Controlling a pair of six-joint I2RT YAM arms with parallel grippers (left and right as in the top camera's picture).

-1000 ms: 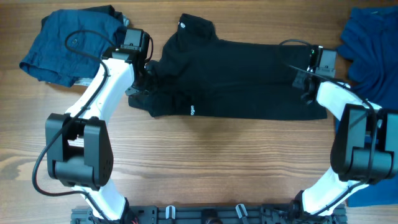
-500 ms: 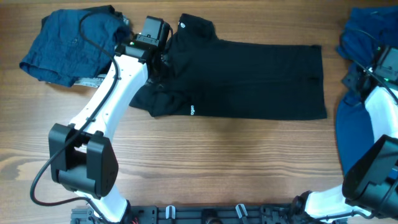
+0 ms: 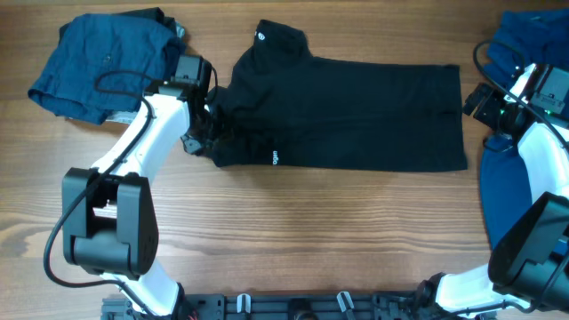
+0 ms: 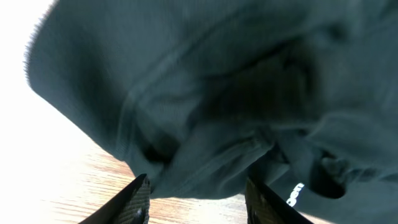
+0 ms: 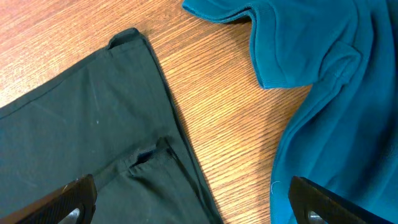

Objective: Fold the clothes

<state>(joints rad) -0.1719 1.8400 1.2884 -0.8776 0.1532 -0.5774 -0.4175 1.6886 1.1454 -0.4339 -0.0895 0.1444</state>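
Note:
The black shirt (image 3: 356, 111) lies folded into a long band across the table's far middle, collar (image 3: 276, 37) at its upper left and a white logo (image 3: 275, 158) on the near edge. My left gripper (image 3: 203, 126) is at the shirt's bunched left end. In the left wrist view its jaws (image 4: 199, 202) stand open, with bare wood between the fingers and the black fabric (image 4: 205, 106) just beyond the tips. My right gripper (image 3: 481, 100) hovers just off the shirt's right hem. It is wide open (image 5: 193, 190) over the hem (image 5: 112, 162) and bare wood.
A dark blue garment (image 3: 102, 62) is heaped at the back left, close behind my left arm. A royal blue garment (image 3: 524, 44) (image 5: 336, 93) fills the right edge under my right arm. Bare wood runs along the front of the table (image 3: 311, 231).
Both grippers have opened and let go of the black shirt. The right arm drew off past the hem to the right. The left arm swung toward the collar, then back down to the left end.

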